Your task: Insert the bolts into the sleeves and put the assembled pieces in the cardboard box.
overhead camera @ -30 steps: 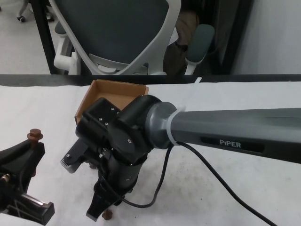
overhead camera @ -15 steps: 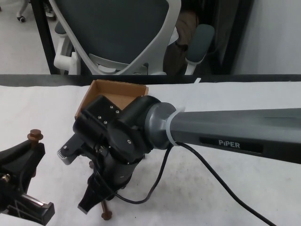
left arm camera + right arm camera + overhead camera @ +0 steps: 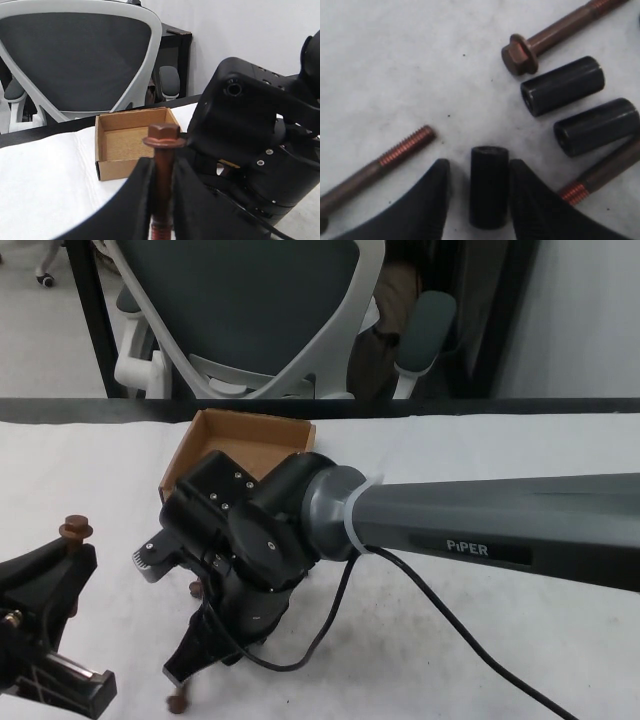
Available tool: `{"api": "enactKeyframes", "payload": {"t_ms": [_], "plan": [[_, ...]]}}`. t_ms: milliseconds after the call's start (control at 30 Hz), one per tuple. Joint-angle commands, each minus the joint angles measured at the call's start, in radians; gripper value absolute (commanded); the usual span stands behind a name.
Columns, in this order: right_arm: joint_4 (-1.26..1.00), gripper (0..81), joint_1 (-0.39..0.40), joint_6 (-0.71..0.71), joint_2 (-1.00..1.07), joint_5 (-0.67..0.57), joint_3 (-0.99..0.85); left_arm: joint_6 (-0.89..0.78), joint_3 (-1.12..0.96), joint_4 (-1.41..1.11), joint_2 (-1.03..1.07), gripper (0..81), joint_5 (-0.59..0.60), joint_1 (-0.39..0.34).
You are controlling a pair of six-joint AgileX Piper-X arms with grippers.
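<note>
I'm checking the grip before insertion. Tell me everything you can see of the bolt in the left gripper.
The bolt is copper-brown metal, with a flanged hex head on top and a smooth shank turning to thread at the low end. It stands upright, clamped between the left gripper's two black fingers, head clear above them.

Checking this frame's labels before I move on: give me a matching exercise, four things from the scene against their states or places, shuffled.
Things
1. upright bolt
2. cardboard box
3. nearest sleeve
4. loose bolt

States
A. lying between the fingers of the open right gripper
B. clamped head up in the left gripper
C. nothing visible inside
D. lying on the white cloth beside another sleeve

Pairs: 1-B, 2-C, 3-A, 4-D
</note>
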Motion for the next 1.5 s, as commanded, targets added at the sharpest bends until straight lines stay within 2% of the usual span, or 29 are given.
{"api": "enactKeyframes", "payload": {"t_ms": [0, 67, 100, 133, 200, 500, 667, 933, 1267, 1467], "plan": [[-0.001, 37.2, -0.004, 0.007, 0.054, -0.007, 0.005, -0.004, -0.001, -0.010, -0.007, 0.8, 0.000, -0.004], [-0.005, 32.8, -0.004, 0.000, 0.054, -0.007, 0.005, -0.004, -0.001, -0.010, -0.007, 0.8, 0.000, -0.004], [-0.005, 26.8, -0.004, -0.001, 0.054, -0.007, 0.005, -0.004, -0.001, -0.010, -0.007, 0.8, 0.000, -0.004], [-0.005, 20.5, -0.004, -0.001, 0.054, -0.007, 0.005, -0.004, -0.001, -0.010, -0.007, 0.8, 0.000, -0.004], [-0.005, 1.0, -0.004, -0.001, 0.054, -0.007, 0.005, -0.004, -0.001, -0.010, -0.007, 0.8, 0.000, -0.004], [-0.024, 0.2, -0.004, -0.026, 0.031, -0.007, 0.018, -0.004, -0.001, -0.010, -0.007, 0.8, 0.000, -0.004], [-0.155, 0.2, -0.004, -0.023, -0.060, -0.007, 0.125, -0.004, -0.001, -0.010, -0.007, 0.8, 0.000, -0.004], [-0.489, 0.2, -0.004, 0.027, -0.345, 0.002, 0.480, -0.027, -0.001, -0.010, -0.007, 0.8, 0.006, -0.004], [-1.026, 0.2, 0.027, 0.147, -0.770, 0.000, 0.999, -0.145, -0.001, -0.122, -0.007, 0.8, 0.179, -0.004], [-1.545, 0.2, 0.073, 0.156, -0.871, -0.007, 1.300, -0.330, 0.050, -0.292, 0.008, 0.8, 0.244, -0.004]]}}
